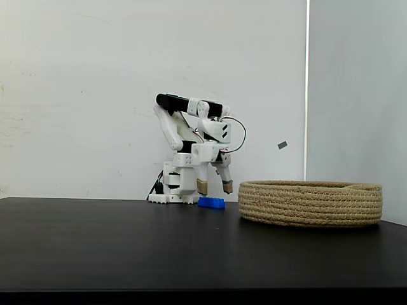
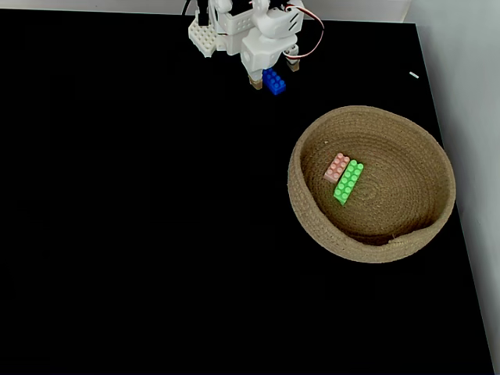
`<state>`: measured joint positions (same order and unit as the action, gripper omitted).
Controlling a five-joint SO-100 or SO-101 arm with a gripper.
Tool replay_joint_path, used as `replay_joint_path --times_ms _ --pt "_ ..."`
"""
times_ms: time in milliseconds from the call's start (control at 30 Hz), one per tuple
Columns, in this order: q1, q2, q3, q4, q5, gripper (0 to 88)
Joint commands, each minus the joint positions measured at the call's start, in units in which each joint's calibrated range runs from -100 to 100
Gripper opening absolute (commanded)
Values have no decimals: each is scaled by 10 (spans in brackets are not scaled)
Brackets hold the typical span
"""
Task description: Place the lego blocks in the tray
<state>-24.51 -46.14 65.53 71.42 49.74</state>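
A blue brick [image 1: 211,203] [image 2: 273,82] lies on the black table just in front of the arm's base. My gripper [image 1: 214,187] [image 2: 273,73] hangs right above it, open, one tan-tipped finger on each side, with a small gap over the brick. The tan rope basket [image 1: 311,203] [image 2: 308,211] stands to the right of the arm in both fixed views. Inside it, a pale pink brick [image 2: 337,167] and a bright green brick [image 2: 348,181] lie side by side near the middle.
The white arm base [image 1: 173,190] [image 2: 205,35] sits at the table's far edge against a white wall. The black table [image 1: 127,248] [image 2: 117,219] stretches wide to the left and front of the basket.
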Motion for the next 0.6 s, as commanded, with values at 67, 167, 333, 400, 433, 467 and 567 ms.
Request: replay_joint_path --times_ms 67,167,333,400,433,467,567 --pt "9 -5 13 -11 2 303" --pt "9 -5 24 -13 0 303" --pt "7 -18 45 -17 -1 292" --pt "6 -20 52 -22 -3 291" --pt "5 -21 55 -24 -4 290" --pt "4 -21 57 -27 -6 288" --pt "-3 -21 67 -42 -14 268"
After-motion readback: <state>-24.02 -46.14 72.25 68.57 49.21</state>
